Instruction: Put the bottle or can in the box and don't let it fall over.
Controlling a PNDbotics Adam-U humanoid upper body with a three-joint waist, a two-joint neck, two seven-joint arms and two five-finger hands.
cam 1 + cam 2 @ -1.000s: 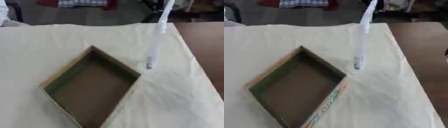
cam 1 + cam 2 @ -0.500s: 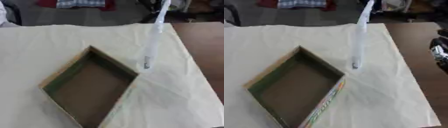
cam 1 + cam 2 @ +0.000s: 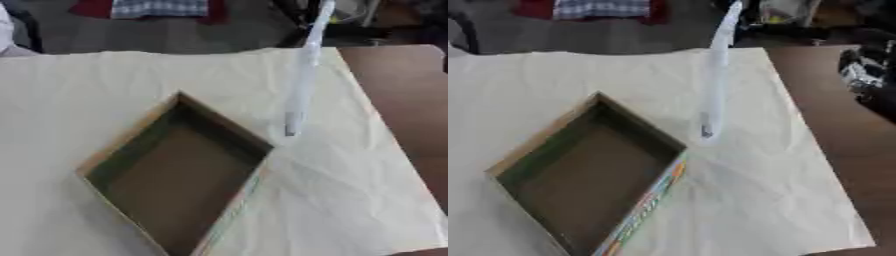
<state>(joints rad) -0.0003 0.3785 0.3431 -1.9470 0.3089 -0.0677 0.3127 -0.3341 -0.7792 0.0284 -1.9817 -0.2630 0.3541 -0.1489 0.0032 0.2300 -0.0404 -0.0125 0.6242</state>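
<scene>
An open, empty cardboard box [image 3: 175, 175] with a brown floor and green inner walls lies askew on the cream cloth [image 3: 350, 200]. Just right of its right-hand corner stands a long, thin, pale whitish shape [image 3: 302, 80], blurred, with a small dark mark at its lower end [image 3: 706, 131]. It reaches from the cloth up past the table's far edge, and I cannot make out what it is. A black and silver part of my right hand [image 3: 866, 72] shows at the right edge over the bare brown table. My left hand is out of sight.
The cloth covers most of the table; bare brown tabletop [image 3: 402, 95] runs along the right side. Beyond the far edge are dark floor, a checked cloth [image 3: 157, 7] and cluttered things.
The black and silver right hand has come further in from the right edge and a little higher. The box and the pale shape stay where they were.
</scene>
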